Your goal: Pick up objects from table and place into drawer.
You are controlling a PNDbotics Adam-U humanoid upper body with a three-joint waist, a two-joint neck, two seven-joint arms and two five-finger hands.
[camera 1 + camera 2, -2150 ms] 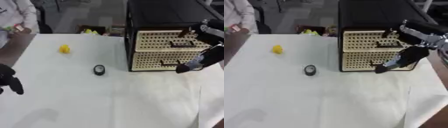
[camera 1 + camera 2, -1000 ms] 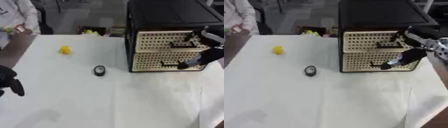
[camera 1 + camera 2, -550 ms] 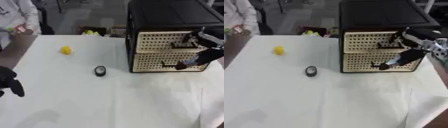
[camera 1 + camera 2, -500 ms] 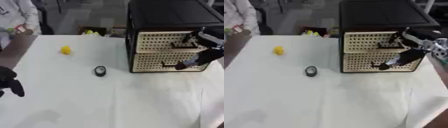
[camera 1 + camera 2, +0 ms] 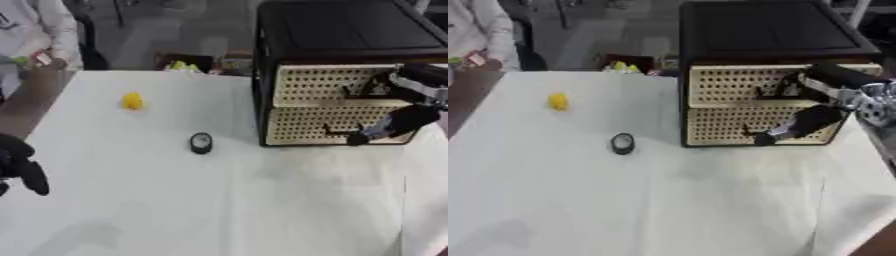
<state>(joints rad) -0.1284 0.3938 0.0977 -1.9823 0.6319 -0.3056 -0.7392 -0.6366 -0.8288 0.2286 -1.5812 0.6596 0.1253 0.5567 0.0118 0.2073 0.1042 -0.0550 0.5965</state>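
The work surface is a table covered by a white cloth [image 5: 219,200], creased near the right side. A brown wooden edge [image 5: 26,107] shows along the table's left side. Beyond the far edge lies a grey floor [image 5: 166,35], evenly lit. A dark upright frame [image 5: 562,15], possibly a chair or stand leg, rises at the top. A low dark box holding yellow items [image 5: 185,64] sits just behind the table.

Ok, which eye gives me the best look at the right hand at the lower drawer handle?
The right eye view: the right hand sits well inside the frame, fingertip at the lower drawer handle. The left eye view shows the same hand near its right edge, wrist partly cut off.
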